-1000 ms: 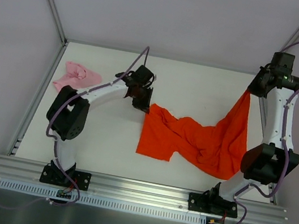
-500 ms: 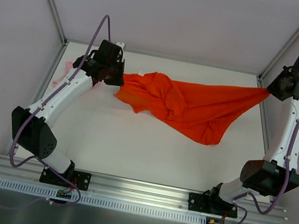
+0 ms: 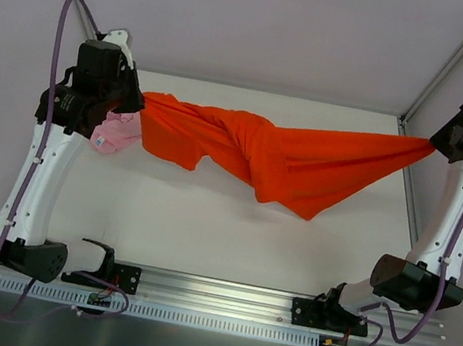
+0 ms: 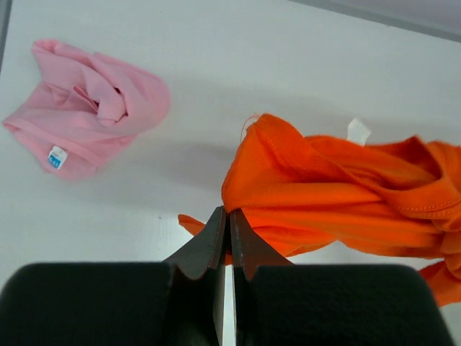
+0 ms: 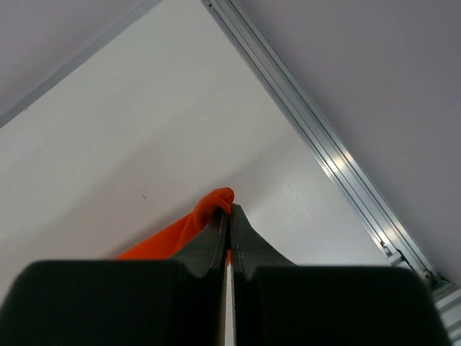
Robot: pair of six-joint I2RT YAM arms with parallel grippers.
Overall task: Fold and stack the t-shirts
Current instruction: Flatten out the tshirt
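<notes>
The orange-red t-shirt (image 3: 279, 154) hangs twisted and stretched in the air across the table between my two grippers. My left gripper (image 3: 137, 102) is shut on its left end; in the left wrist view (image 4: 227, 215) the jaws pinch the cloth (image 4: 338, 194). My right gripper (image 3: 437, 142) is shut on its right end, high at the far right; the right wrist view (image 5: 230, 210) shows a small orange bunch (image 5: 209, 209) between the jaws. The pale pink t-shirt (image 3: 115, 134) lies crumpled on the table at the far left, below my left gripper, and also shows in the left wrist view (image 4: 86, 108).
The white table (image 3: 204, 231) has a metal rail along its right edge (image 5: 324, 144) and another along the near edge (image 3: 220, 295). Grey walls enclose the back and sides. The left arm (image 3: 35, 176) stands tall along the left side.
Both grippers rose and moved apart, lifting the orange-red t-shirt off the table and stretching it. The left gripper swung far left, over the pink t-shirt.
</notes>
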